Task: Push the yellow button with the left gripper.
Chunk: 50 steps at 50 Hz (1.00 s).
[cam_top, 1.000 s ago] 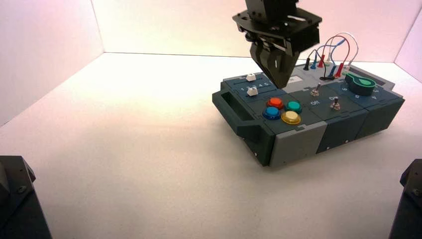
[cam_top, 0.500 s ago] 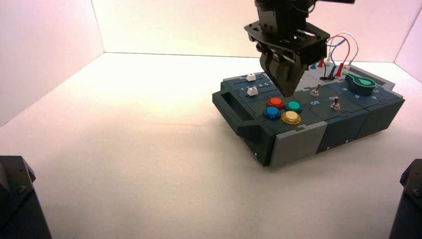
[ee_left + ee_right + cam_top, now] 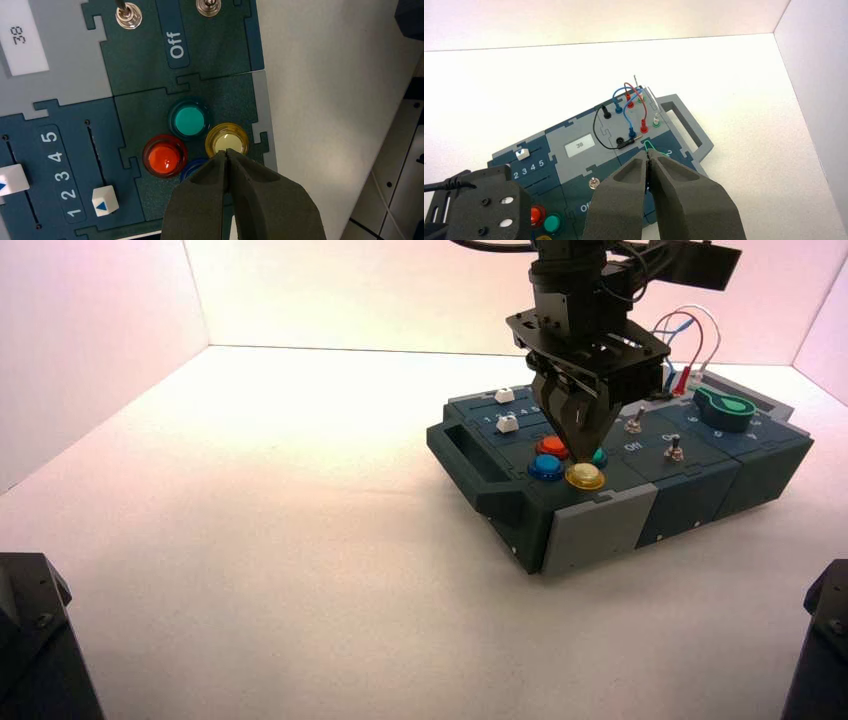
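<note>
The left tool (image 3: pixel 583 455), its two fingers (image 3: pixel 202 192) clenched together on nothing, points down at the yellow button (image 3: pixel 585 476), nearest the front edge among the four coloured buttons on a box (image 3: pixel 600 530) resting on the surface (image 3: pixel 300 590). The approach looks all but finished; the press itself (contact cannot be confirmed from here) and the retreat appear to remain. Compared with the view a second ago, the tool has come down and toward the front, from above the orange-red button (image 3: pixel 164 157) and teal-green button (image 3: pixel 189 121) to the yellow one's edge, while the box has stayed put. The right tool (image 3: pixel 647 152), also clenched and empty, waits in front of the box, pointing toward its right part.
</note>
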{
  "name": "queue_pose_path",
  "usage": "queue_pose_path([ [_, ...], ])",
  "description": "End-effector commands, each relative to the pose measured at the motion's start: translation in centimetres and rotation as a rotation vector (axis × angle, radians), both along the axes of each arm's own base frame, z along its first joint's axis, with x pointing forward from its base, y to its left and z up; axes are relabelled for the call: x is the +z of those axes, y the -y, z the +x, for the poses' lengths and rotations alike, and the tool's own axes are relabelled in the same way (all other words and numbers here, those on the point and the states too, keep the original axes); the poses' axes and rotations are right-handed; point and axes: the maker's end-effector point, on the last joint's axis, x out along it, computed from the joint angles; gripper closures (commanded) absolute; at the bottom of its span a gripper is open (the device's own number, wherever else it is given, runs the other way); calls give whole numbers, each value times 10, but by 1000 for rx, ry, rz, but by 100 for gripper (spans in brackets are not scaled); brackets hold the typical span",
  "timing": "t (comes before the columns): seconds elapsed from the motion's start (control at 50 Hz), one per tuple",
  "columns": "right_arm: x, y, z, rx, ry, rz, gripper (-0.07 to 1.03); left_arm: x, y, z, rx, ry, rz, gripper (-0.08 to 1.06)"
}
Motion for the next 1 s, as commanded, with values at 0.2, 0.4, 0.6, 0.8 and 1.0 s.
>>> queue_pose_path([
  [0.2, 10, 2, 4, -11, 28, 3, 99, 11, 9, 2, -20, 5, -14, 101],
  [0.4, 11, 2, 4, -11, 31, 3, 99, 9, 11, 2, -25, -2, -5, 101],
  [0.6, 11, 2, 4, -11, 31, 3, 99, 8, 10, 1, -27, -8, 4, 101],
  [0.8, 12, 2, 4, -11, 34, 3, 99, 7, 10, 1, -27, -9, 5, 101],
  [1.0, 12, 2, 4, -10, 34, 3, 99, 9, 11, 2, -28, -7, 1, 101],
])
